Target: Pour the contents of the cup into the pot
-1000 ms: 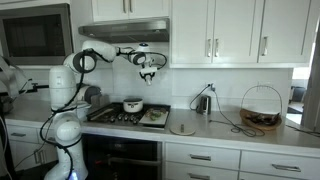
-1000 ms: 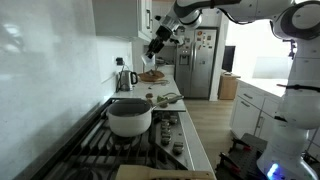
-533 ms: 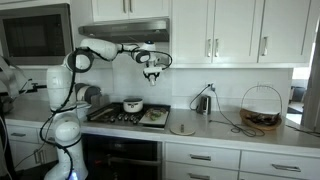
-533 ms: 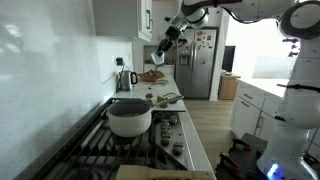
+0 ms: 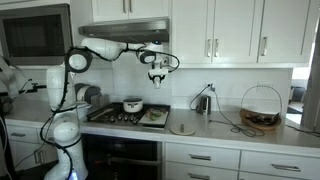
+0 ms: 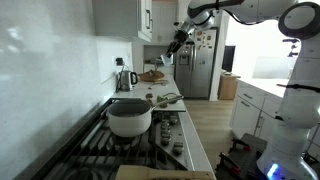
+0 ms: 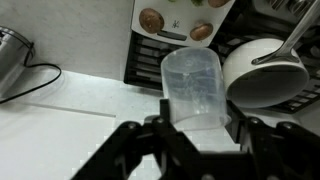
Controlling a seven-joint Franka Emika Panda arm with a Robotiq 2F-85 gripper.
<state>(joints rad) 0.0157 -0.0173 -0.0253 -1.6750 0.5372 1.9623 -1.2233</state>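
Observation:
My gripper point(image 7: 196, 118) is shut on a clear plastic cup point(image 7: 192, 82), a finger on each side of its upper part. In the wrist view the cup looks see-through and I cannot tell what is in it. The white round pot point(image 7: 262, 72) lies just right of the cup there, with a metal handle sticking out of it. In both exterior views the gripper point(image 5: 157, 72) point(image 6: 172, 50) hangs high under the cabinets with the cup point(image 6: 168, 58). The pot point(image 5: 132, 104) point(image 6: 129, 117) stands on the stove below, off to one side of it.
A tray with food point(image 5: 153, 115) lies on the stove beside the pot. A flat round disc point(image 5: 183, 127), a kettle point(image 5: 203, 102) point(image 7: 10, 50) with its cable and a wire basket point(image 5: 260, 108) stand on the counter. The range hood point(image 5: 125, 30) and cabinets are close above the arm.
The gripper has carried the cup sideways along the counter, a little farther from above the pot. It has stayed shut on the cup. The pot has not moved.

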